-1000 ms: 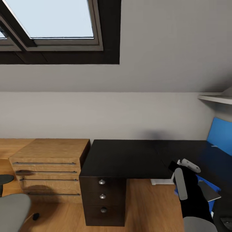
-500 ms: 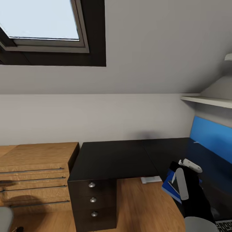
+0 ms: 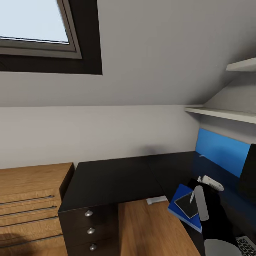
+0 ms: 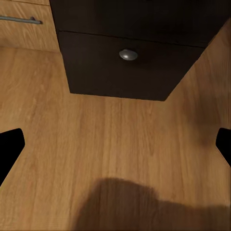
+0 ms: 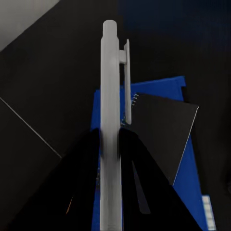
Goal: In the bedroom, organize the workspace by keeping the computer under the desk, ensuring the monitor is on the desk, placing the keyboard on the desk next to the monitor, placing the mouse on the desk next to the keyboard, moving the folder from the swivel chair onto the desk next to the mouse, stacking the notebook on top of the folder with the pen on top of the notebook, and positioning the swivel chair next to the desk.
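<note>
My right gripper (image 3: pixel 206 214) is shut on a pale grey pen (image 3: pixel 200 202) held just above the desk's inner corner. In the right wrist view the pen (image 5: pixel 111 110) runs between the two black fingers (image 5: pixel 89 173). Under it a dark notebook (image 5: pixel 161 125) lies on the blue folder (image 5: pixel 185 192). From the head view the notebook (image 3: pixel 185 205) sits on the folder (image 3: pixel 177 199) at the edge of the glossy black desk (image 3: pixel 113 179). The monitor (image 3: pixel 249 174) and a keyboard corner (image 3: pixel 246 245) are at the right edge. My left gripper (image 4: pixel 115 149) is open above the floor.
A light wooden drawer cabinet (image 3: pixel 28 199) stands left of the desk's black drawer unit (image 3: pixel 89 224), whose knob (image 4: pixel 128 54) is seen from the left wrist. A blue panel (image 3: pixel 220 151) backs the desk and a white shelf (image 3: pixel 224 113) hangs above it. Wooden floor (image 3: pixel 153 231) lies in front.
The head camera has turned right, so the whole scene slid left. The monitor came into view, and the folder with the notebook shows more fully. The pen stays gripped.
</note>
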{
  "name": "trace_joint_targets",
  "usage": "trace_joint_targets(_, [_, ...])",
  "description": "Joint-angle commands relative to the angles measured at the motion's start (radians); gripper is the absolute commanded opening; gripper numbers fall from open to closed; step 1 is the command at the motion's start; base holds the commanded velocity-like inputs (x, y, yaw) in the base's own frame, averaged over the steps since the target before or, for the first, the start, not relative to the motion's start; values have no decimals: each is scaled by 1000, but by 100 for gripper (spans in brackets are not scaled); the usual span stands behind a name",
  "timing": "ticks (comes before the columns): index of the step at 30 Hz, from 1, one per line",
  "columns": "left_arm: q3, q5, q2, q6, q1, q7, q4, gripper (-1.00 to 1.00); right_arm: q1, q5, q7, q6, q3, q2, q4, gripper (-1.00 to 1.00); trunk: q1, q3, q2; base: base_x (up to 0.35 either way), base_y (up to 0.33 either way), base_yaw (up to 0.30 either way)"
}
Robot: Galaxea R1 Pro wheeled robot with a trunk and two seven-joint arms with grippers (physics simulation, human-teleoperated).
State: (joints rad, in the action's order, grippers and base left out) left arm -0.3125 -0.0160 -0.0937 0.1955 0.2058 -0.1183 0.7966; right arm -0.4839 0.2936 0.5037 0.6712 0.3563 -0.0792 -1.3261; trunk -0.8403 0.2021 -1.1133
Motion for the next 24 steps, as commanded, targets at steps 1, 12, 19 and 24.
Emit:
trace_joint_targets(1, [-6, -2, -1, 1, 0, -9, 1, 100, -1, 13, 3, -9, 1, -1, 1, -100, -1, 1, -1, 177, 0, -29])
trace_joint_targets(12, [-7, -2, -1, 1, 0, -9, 1, 100, -2, 15, 0, -124, -4, 58, 144, -100, -1, 1, -1, 37, 0, -6])
trace_joint_targets(19, [-7, -2, -1, 1, 0, -9, 1, 100, -3, 11, 1, -201, -5, 71, 185, -100, -1, 1, -1, 2, 0, 0])
trace_joint_targets(24, [-7, -2, -1, 1, 0, -9, 1, 100, -7, 10, 0, -237, -5, 85, 269, -100, -1, 1, -1, 0, 0, 0])
